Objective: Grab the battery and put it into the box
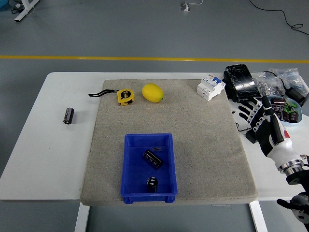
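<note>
A blue box (133, 163) sits on the grey mat near the table's front edge. Two black batteries are inside it: one lying on its side (153, 158) in the middle, one standing on end (151, 183) nearer the front wall. A third black battery (68, 115) lies on the bare white table at the far left, outside the mat. My right hand (259, 121) hovers over the table's right side, fingers spread and holding nothing, well apart from the box. The left arm is out of sight.
A yellow tape measure (125, 96) and a lemon (152, 93) lie at the mat's far edge. A white breaker (210, 87), a black wrapped pack (242, 82), bags of small parts (275, 82) and a bowl (286, 107) crowd the right end, close to my right hand.
</note>
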Robot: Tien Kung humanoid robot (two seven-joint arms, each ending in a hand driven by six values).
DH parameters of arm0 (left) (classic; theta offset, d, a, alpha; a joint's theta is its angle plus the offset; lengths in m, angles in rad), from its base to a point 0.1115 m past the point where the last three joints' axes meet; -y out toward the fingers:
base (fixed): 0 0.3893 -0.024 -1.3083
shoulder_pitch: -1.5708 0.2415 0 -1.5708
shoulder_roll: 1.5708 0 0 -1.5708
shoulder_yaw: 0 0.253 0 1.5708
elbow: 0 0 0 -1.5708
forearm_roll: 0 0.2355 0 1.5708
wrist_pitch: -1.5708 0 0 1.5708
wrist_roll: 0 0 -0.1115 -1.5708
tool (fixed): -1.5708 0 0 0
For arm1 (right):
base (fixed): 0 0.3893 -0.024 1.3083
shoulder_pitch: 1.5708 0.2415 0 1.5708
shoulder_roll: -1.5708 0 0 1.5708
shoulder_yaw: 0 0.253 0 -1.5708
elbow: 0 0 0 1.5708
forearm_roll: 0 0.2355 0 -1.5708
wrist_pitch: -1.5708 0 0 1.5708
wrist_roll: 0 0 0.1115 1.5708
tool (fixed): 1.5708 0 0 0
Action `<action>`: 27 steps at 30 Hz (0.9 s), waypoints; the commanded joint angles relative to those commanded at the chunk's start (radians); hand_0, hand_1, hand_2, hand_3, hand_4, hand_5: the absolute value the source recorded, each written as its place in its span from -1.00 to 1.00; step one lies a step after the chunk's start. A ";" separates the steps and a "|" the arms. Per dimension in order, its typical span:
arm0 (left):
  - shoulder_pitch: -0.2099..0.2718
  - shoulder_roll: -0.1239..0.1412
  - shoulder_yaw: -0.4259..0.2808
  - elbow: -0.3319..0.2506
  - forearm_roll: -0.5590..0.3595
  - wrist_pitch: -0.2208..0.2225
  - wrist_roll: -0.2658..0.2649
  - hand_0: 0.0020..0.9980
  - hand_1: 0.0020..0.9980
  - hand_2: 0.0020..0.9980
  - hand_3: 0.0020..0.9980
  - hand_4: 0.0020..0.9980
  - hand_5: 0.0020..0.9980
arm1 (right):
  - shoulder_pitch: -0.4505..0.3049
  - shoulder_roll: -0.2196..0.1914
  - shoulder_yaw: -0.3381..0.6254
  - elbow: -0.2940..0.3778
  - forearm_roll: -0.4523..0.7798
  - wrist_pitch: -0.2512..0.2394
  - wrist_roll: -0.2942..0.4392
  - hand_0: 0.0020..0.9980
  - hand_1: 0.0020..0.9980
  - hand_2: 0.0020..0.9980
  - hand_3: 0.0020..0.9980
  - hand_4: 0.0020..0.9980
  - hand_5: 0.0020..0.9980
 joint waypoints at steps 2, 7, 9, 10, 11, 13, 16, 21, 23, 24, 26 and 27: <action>0.001 -0.003 0.017 0.002 -0.015 0.008 -0.006 0.42 0.42 0.47 0.27 0.33 0.34 | 0.001 0.005 -0.006 -0.001 -0.009 0.002 -0.012 0.85 0.72 0.71 0.77 1.00 1.00; 0.013 -0.009 0.045 0.006 -0.059 0.031 -0.017 0.42 0.42 0.46 0.27 0.33 0.34 | 0.006 0.005 -0.005 0.004 -0.014 0.000 -0.006 0.84 0.71 0.71 0.77 1.00 1.00; 0.021 -0.008 0.055 0.007 -0.080 0.035 -0.023 0.42 0.42 0.46 0.27 0.33 0.34 | 0.007 0.004 0.002 0.006 -0.015 -0.001 -0.004 0.84 0.71 0.71 0.77 1.00 1.00; 0.025 -0.008 0.057 0.008 -0.086 0.036 -0.025 0.42 0.42 0.46 0.27 0.33 0.34 | 0.007 0.004 0.006 0.006 -0.016 -0.002 -0.005 0.84 0.71 0.71 0.77 1.00 1.00; 0.027 -0.007 0.057 0.009 -0.089 0.036 -0.026 0.42 0.42 0.46 0.27 0.33 0.34 | 0.007 0.004 0.008 0.007 -0.017 -0.003 -0.006 0.83 0.70 0.71 0.77 1.00 1.00; 0.034 -0.007 0.063 0.011 -0.101 0.039 -0.028 0.42 0.42 0.46 0.27 0.33 0.34 | 0.004 0.004 0.016 0.010 -0.020 -0.002 -0.008 0.83 0.70 0.71 0.77 1.00 1.00; 0.044 -0.008 0.073 0.015 -0.121 0.046 -0.032 0.42 0.42 0.46 0.27 0.33 0.34 | 0.001 0.009 0.027 0.010 -0.024 -0.002 -0.013 0.83 0.70 0.71 0.77 1.00 1.00; 0.065 -0.007 0.141 0.021 -0.217 0.076 -0.057 0.42 0.42 0.46 0.27 0.32 0.34 | -0.001 0.021 0.040 0.007 -0.027 -0.001 -0.016 0.82 0.70 0.70 0.76 1.00 1.00; 0.075 -0.006 0.175 0.024 -0.260 0.081 -0.074 0.45 0.47 0.48 0.27 0.32 0.33 | -0.001 0.024 0.039 0.006 -0.028 0.000 -0.015 0.81 0.70 0.70 0.76 1.00 1.00; 0.080 -0.005 0.191 0.024 -0.280 0.083 -0.084 0.45 0.47 0.48 0.27 0.32 0.33 | -0.001 0.024 0.039 0.006 -0.029 0.000 -0.015 0.81 0.70 0.70 0.76 1.00 1.00; 0.093 -0.004 0.235 0.026 -0.342 0.094 -0.106 0.45 0.47 0.48 0.27 0.32 0.33 | -0.001 0.024 0.039 0.006 -0.031 -0.001 -0.017 0.81 0.70 0.70 0.76 1.00 1.00; 0.099 -0.003 0.250 0.028 -0.368 0.099 -0.112 0.45 0.47 0.48 0.27 0.32 0.33 | -0.002 0.024 0.040 0.006 -0.032 -0.001 -0.017 0.81 0.70 0.70 0.76 1.00 1.00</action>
